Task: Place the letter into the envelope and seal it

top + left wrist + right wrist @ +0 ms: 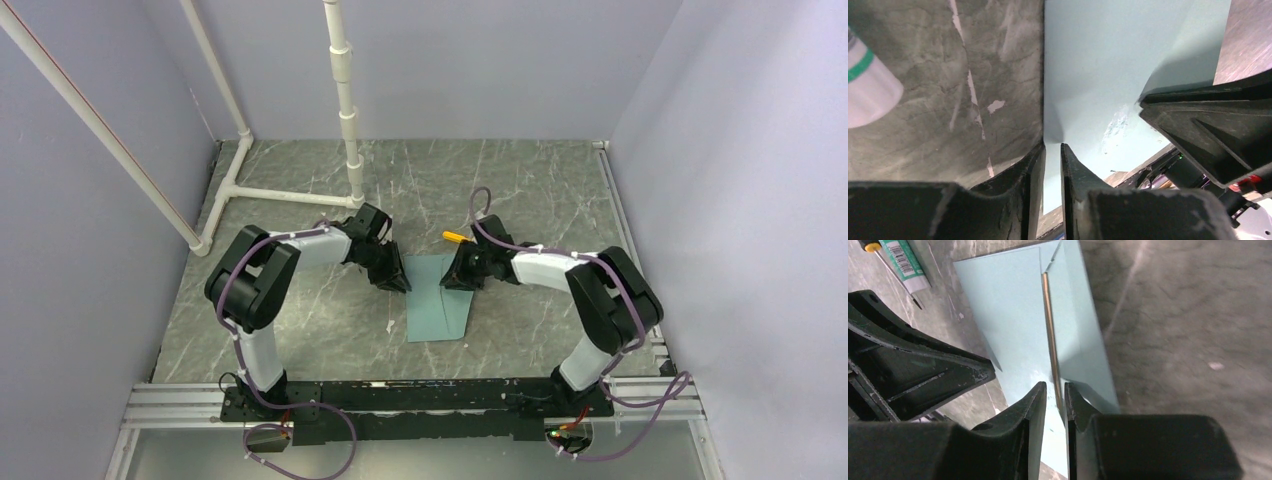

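Grippers at the envelope. Left gripper (1053,150) and right gripper (1055,390), jaws narrowly parted, each straddle a paper edge, the left at the side and the right at the flap of the envelope (437,295), which lies on the table (300,330) between them. Neither actually pinches. Risk: an uneven pull from the two grippers could crease or skew the thin paper, or let one edge slip free.

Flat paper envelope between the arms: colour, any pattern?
Plain pale teal blue-grey envelope, no pattern. Best seen in right wrist view.
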